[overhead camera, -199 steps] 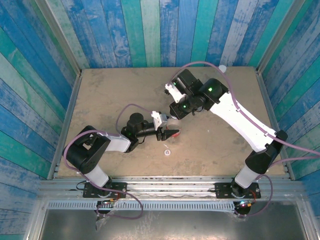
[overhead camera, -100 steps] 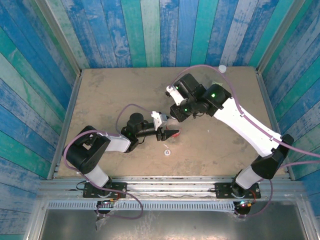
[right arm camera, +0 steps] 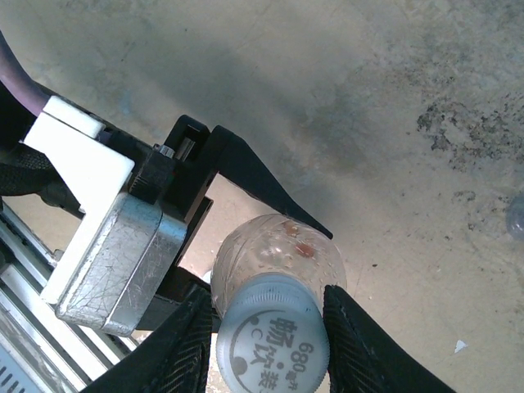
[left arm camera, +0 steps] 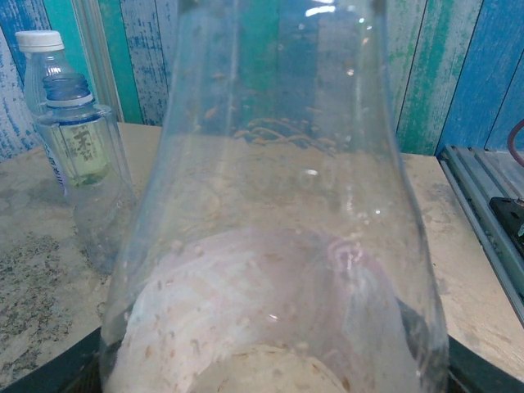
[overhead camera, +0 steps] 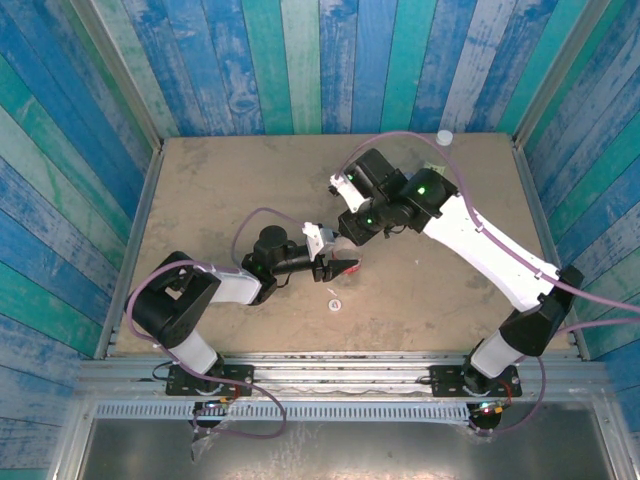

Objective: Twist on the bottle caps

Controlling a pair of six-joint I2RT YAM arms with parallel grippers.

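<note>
though flanked by right hand (right arm camera: 274, 342), cap (right arm camera: 273, 348) tops bottle (right arm camera: 277, 246).

Little booth here: walls (overhead camera: 300, 60) of weathered planks painted in blue and teal stripes on three sides of a scuffed, speckled tan table (overhead camera: 220, 180), grey metal rail (overhead camera: 330, 372) along its near edge, lighting soft and even.
</note>
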